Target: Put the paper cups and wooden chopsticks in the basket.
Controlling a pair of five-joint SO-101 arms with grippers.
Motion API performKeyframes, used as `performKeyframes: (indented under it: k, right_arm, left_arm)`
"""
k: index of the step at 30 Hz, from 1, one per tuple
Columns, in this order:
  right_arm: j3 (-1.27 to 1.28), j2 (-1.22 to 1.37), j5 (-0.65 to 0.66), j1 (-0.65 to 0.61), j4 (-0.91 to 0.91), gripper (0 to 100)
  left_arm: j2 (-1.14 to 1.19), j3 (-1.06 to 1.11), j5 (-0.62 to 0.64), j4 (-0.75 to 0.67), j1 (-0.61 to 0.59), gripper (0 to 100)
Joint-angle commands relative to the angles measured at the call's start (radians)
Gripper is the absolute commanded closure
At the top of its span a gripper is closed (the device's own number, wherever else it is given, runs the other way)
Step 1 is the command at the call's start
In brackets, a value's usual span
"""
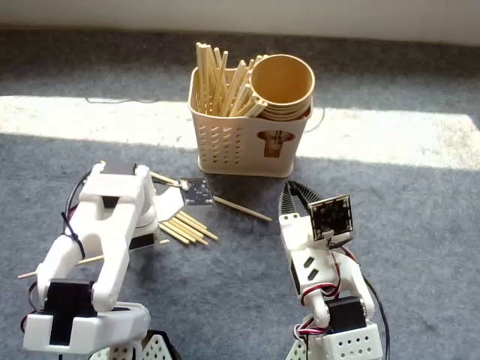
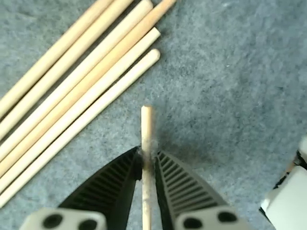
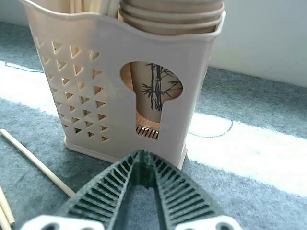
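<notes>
- Wooden, pale and round, a single chopstick (image 2: 146, 127) is sitting pinched between the ribbed black fingers of the left gripper (image 2: 147, 160). The jaws are standing almost together, with only the stick's thickness between them, and a short end is poking out past the fingertips.
- Just beside it, a row of loose wooden chopsticks (image 2: 72, 91) is lying flat on the grey carpet (image 2: 230, 72). None of them is touching the held one, so lifting it should not be dragging any along.
- The cream perforated plastic basket (image 1: 225, 146) is standing upright beyond both arms, well apart from the left gripper. A stack of tan paper cups (image 1: 283, 79) is filling one side of it, and a sheaf of upright sticks (image 1: 217, 79) is filling the other.
- The right gripper (image 3: 141, 165) is hovering low in front of the basket, fingers pressed together and holding nothing. One more long chopstick (image 3: 33, 160) is lying on the carpet near it.
- The step in hand looks like carrying the gripped stick to the basket.
- The grip seems to be near one end, so the long tail is likely to be levering in the jaws; keeping the squeeze firm and rising straight up before travelling should be helping.
- Tipping the stick towards upright, crossing above the rim and aiming at the stick side, not the cups, seems wisest.
- Letting go is best left until the lower tip is inside the rim, since the standing sticks could be deflecting it out.
</notes>
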Motion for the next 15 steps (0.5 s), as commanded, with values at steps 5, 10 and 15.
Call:
performKeyframes:
  k: [5,10,15]
  right_arm:
    - [0.108,-0.012,0.011,0.008,-0.031,99.4]
    - [0.108,-0.012,0.011,0.007,-0.031,99.4]
    - [0.108,-0.012,0.011,0.007,-0.031,99.4]
  left_arm:
    - [-0.173,-0.085,-0.006,0.181,0.010,99]
    - [-0.381,-0.093,0.087,0.189,-0.001,99]
    - [-0.455,-0.124,0.203,0.176,-0.005,99]
